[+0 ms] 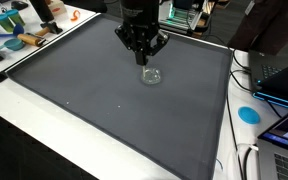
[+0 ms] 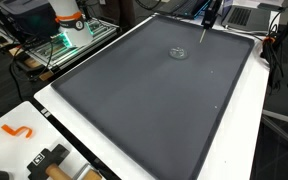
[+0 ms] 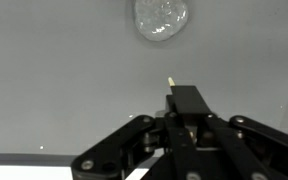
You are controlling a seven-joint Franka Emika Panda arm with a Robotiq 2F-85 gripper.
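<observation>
At upper centre in an exterior view, the hand is clamped on a thin pale stick. It hovers near a clear dish on the grey mat.

White table, dark grey mat — laptop beside

No text, labels, brands or numbers can be read in any view. The laptop is too small and blurred to show lettering.
</observation>
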